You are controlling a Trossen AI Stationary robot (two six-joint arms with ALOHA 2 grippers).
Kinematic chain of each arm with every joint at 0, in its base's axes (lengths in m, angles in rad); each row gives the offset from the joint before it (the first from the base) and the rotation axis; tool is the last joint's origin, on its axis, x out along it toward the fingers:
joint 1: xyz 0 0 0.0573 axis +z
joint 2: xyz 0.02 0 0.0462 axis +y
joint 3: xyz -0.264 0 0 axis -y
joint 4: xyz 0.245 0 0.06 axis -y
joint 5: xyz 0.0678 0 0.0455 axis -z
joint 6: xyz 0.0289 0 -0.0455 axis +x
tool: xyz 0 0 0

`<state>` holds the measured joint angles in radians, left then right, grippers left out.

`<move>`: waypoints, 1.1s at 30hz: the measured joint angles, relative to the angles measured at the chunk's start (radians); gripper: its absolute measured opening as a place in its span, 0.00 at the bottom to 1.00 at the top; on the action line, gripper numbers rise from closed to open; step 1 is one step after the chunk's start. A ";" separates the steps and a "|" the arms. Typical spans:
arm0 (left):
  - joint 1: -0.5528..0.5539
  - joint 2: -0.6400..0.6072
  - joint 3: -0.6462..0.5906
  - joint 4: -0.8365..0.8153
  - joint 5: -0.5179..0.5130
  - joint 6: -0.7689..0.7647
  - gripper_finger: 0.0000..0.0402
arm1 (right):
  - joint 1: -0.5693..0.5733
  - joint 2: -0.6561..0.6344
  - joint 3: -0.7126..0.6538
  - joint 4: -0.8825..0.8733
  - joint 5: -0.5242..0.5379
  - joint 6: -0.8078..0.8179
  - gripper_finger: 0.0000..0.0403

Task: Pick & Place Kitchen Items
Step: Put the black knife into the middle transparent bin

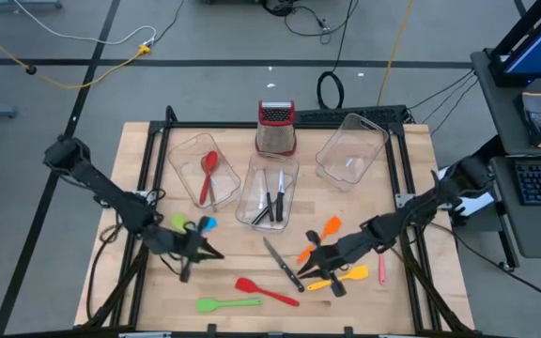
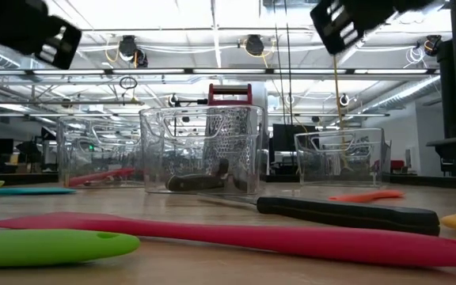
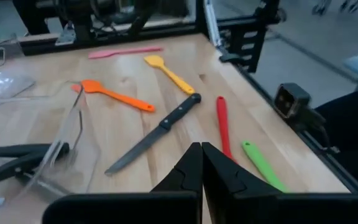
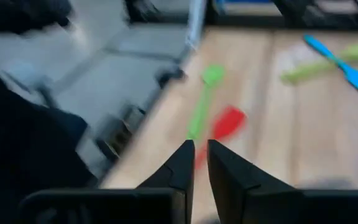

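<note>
My left gripper [image 1: 216,254] [image 3: 201,154] is shut and empty, raised above the table's near left, and shows at the top of the low view [image 2: 54,39]. My right gripper [image 1: 308,263] [image 4: 200,155] is shut and empty, raised over the near right [image 2: 340,24]. On the table lie a black-handled knife [image 1: 283,265], a red spatula [image 1: 266,291], a green spatula [image 1: 228,303], a yellow spatula [image 1: 343,276], an orange spatula [image 1: 319,237], a pink utensil [image 1: 380,270], and a green [image 1: 178,222] and a blue utensil [image 1: 207,224]. A red spoon [image 1: 208,175] lies in the left tub, and knives [image 1: 271,202] lie in the middle tub.
Three clear tubs stand at the back: left [image 1: 193,150], middle [image 1: 252,178] and right [image 1: 353,150]. A steel grater with a red top [image 1: 276,127] stands behind them. A black frame [image 1: 397,160] borders the work area.
</note>
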<state>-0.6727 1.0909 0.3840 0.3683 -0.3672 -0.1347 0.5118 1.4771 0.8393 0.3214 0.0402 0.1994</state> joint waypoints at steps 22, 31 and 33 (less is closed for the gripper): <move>-0.008 -0.335 -0.277 -0.015 -0.056 -0.029 0.04 | -0.038 0.360 0.447 -0.669 0.004 0.341 0.50; -0.008 -0.333 -0.277 -0.061 -0.074 -0.122 0.18 | -0.089 0.377 0.452 -0.678 -0.017 0.474 0.53; -0.007 -0.333 -0.277 -0.059 -0.079 -0.122 0.21 | -0.094 0.377 0.452 -0.678 -0.018 0.495 0.52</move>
<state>-0.6802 0.7578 0.1070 0.3092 -0.4461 -0.2571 0.4180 1.8542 1.2911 -0.3569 0.0222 0.6948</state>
